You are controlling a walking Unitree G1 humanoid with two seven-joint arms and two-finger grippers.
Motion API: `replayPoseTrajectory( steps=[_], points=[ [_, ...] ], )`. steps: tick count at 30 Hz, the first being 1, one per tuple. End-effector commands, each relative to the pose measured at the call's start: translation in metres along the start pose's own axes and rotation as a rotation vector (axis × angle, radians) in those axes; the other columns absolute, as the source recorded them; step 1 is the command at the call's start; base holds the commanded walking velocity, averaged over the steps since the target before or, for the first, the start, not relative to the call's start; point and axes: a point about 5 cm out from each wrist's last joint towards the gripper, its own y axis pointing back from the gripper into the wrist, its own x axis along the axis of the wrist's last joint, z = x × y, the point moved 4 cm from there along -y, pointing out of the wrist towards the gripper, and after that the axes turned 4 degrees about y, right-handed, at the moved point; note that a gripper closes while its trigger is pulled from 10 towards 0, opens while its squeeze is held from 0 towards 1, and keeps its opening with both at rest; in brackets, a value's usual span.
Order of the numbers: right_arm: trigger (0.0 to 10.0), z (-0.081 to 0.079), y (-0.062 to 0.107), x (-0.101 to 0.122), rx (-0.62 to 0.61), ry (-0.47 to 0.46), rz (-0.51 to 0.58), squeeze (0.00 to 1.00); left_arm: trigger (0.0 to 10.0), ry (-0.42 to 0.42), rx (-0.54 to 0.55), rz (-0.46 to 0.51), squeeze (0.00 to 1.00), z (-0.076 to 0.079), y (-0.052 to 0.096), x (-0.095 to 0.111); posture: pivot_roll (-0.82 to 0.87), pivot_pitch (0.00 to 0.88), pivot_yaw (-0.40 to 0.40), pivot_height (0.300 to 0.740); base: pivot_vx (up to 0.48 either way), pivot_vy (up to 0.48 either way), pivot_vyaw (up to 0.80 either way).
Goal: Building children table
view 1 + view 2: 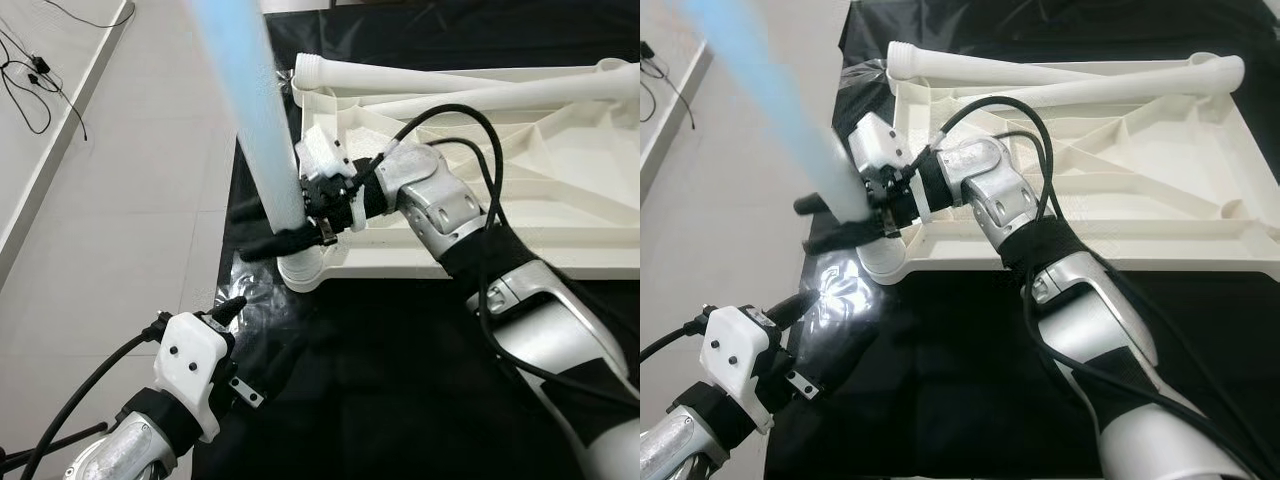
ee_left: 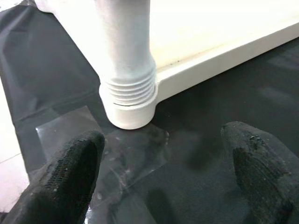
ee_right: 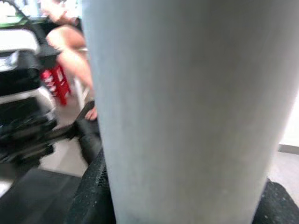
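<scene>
Nearest the head camera, the left hand hovers low over the black sheet, its two black fingers spread wide with nothing between them. From the left wrist they point at the corner socket of the overturned table top, well short of it.

That white plastic table top lies upside down on the black sheet, its ribbed underside facing up. One table leg stands upright in the socket at the corner closest to the robot's left, leaning a little toward the camera; the threads at its foot show just above the socket rim, so it is not screwed fully home. A patch of clear film lies on the sheet just beside that corner.

Reaching across from the right, the right hand pinches the standing leg low down, just above the socket, a black finger on either side of it. From the right wrist the leg fills most of the picture, and a person's bare leg shows blurred beyond it.

Two more loose legs lie flat across the far edge of the table top, touching each other and crossing at a shallow angle. Pale floor tiles lie to the robot's left of the sheet, with thin black cables trailing near the wall.
</scene>
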Motion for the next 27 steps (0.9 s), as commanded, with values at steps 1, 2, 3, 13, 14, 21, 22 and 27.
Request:
replayPoseTrajectory(
  steps=[1,2,3,13,14,21,22,27],
  points=[
    [10.0,-0.033,0.004,-0.086,-0.012,-0.296,-0.191,0.00,10.0,0.013,0.000,-0.021,0.00,0.000,0.003,-0.004,0.06,0.377,0.043,0.740,0.000,0.000,0.00],
    [10.0,-0.033,0.004,-0.086,-0.012,-0.296,-0.191,0.00,10.0,0.013,0.000,-0.021,0.00,0.000,0.003,-0.004,0.06,0.377,0.043,0.740,0.000,0.000,0.00],
    [10.0,-0.033,0.004,-0.086,-0.012,-0.296,-0.191,0.00,10.0,0.013,0.000,-0.021,0.00,0.000,0.003,-0.004,0.06,0.377,0.043,0.740,0.000,0.000,0.00],
    [10.0,-0.037,0.006,-0.093,-0.089,-0.306,-0.145,0.00,10.0,0.017,-0.005,-0.024,0.00,0.001,0.002,-0.006,0.06,0.372,0.045,0.740,0.000,0.000,0.00],
    [10.0,-0.036,0.006,-0.093,-0.100,-0.298,-0.148,0.00,10.0,0.017,-0.006,-0.024,0.00,0.001,0.002,-0.006,0.06,0.372,0.045,0.740,0.000,0.000,0.00],
    [10.0,-0.036,0.009,-0.091,-0.130,-0.255,-0.159,0.00,10.0,0.016,-0.006,-0.024,0.00,0.001,0.002,-0.006,0.05,0.365,0.044,0.740,0.000,0.000,0.00],
    [10.0,-0.036,0.009,-0.091,-0.130,-0.255,-0.159,0.00,10.0,0.016,-0.006,-0.024,0.00,0.001,0.002,-0.006,0.05,0.365,0.044,0.740,0.000,0.000,0.00],
    [10.0,-0.034,0.013,-0.097,-0.245,-0.194,-0.235,0.00,10.0,0.016,-0.007,-0.027,0.00,0.001,0.003,-0.008,0.04,0.362,0.027,0.740,0.000,0.000,0.00]
  ],
)
